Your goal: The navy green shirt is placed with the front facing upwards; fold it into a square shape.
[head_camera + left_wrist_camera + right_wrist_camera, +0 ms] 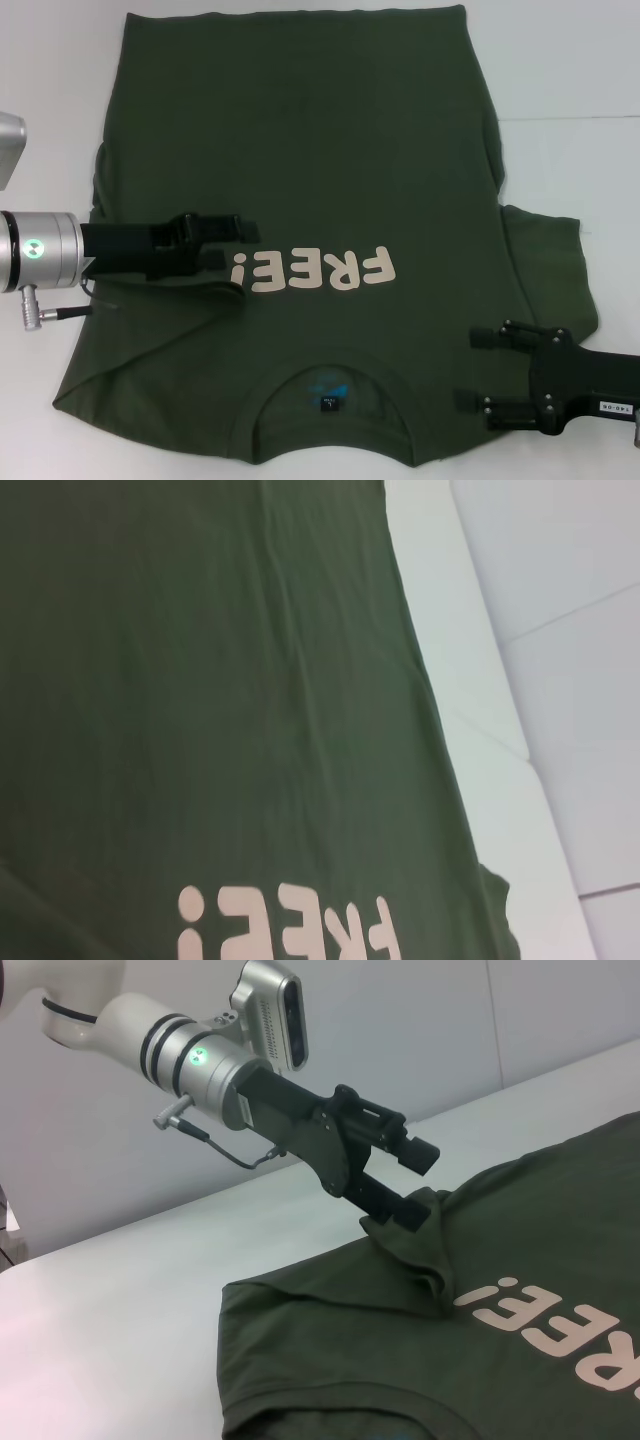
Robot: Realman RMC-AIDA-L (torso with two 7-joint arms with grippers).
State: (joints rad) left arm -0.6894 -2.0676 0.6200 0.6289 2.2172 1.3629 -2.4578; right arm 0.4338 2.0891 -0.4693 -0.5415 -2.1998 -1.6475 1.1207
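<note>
The left gripper [238,255] has its two black fingers open at a fold of dark green cloth — the left sleeve of the navy green shirt [320,150], drawn inward over the chest until it sits just beside the pale "FREE!" print [312,270]. The right wrist view shows them apart: the lower finger [395,1208] presses into a raised peak of fabric, with creases running down from it, which the head view flattens out. The left wrist view shows no fingers at all, only the shirt's smooth body, its far edge and the white table [560,730] beyond. The right gripper [490,372] hovers near the shirt's right shoulder, its fingers spread apart and holding nothing. The shirt lies front up on the table, collar [330,375] nearest the robot, right sleeve [555,265] still spread out flat.
</note>
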